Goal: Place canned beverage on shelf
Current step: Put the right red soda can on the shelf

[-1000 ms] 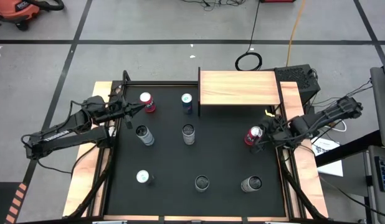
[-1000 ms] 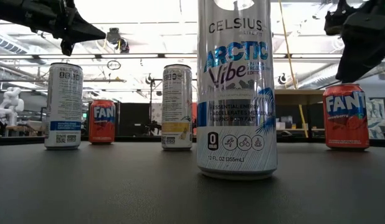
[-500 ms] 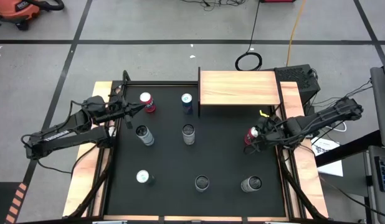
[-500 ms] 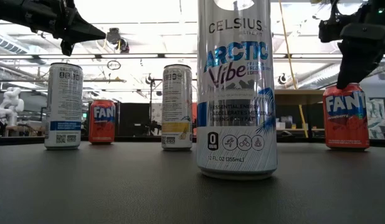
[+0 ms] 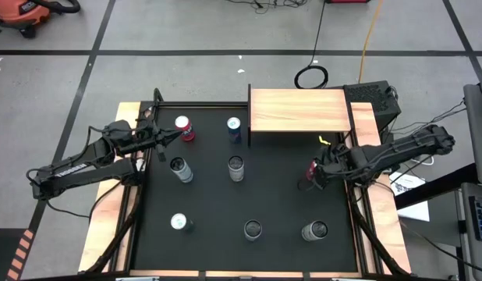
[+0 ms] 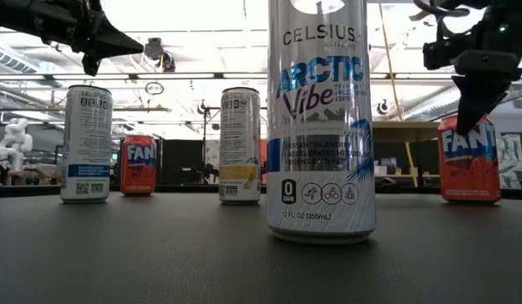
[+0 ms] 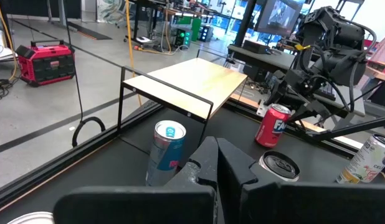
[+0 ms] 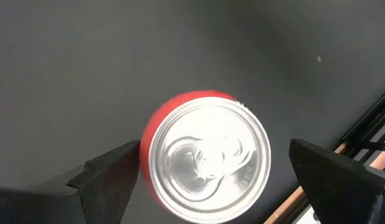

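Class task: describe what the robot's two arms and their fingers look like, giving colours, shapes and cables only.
Both arms are black and slender, built of jointed segments. Thin black cables loop beside the right gripper. The left gripper tapers to a point. The right gripper's fingers are flat, matte-black, blocky pads. No markings are readable.

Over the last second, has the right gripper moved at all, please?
Yes. In the high view the right gripper lowered a little over the red Fanta can, which stayed put below the shelf.

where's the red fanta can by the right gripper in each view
High view: Fanta can, right side of the mat, mostly hidden under the right gripper.
Low view: far right, gripper directly above it.
Left wrist view: right of centre, beyond the shelf's corner.
Right wrist view: seen from above, centred between the open fingers.
Shared landmark: the wooden shelf, just behind the can.
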{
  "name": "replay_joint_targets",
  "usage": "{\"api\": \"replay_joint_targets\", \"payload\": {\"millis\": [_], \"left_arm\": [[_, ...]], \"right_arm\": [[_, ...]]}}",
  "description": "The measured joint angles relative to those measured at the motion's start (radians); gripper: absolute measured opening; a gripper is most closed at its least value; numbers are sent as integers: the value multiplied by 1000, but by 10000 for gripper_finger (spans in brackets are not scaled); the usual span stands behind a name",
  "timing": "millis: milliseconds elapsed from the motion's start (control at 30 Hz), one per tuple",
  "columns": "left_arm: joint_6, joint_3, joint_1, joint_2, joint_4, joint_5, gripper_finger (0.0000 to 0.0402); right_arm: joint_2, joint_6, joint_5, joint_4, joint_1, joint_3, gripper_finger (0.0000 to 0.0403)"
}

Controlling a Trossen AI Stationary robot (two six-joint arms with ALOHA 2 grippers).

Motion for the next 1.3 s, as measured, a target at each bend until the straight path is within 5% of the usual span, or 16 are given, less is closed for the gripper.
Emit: {"api": "replay_joint_targets", "payload": {"millis": [500, 867, 1300], "left_arm": [[0, 0, 0, 0, -1, 0, 0], [0, 0, 0, 0, 0, 0, 0], [0, 0, 0, 0, 0, 0, 0]], "right_arm": [[2, -38, -101, 153, -57, -102, 388], [-10, -44, -156, 186, -60, -113, 318], [-13, -46, -177, 208, -60, -113, 313]]}}
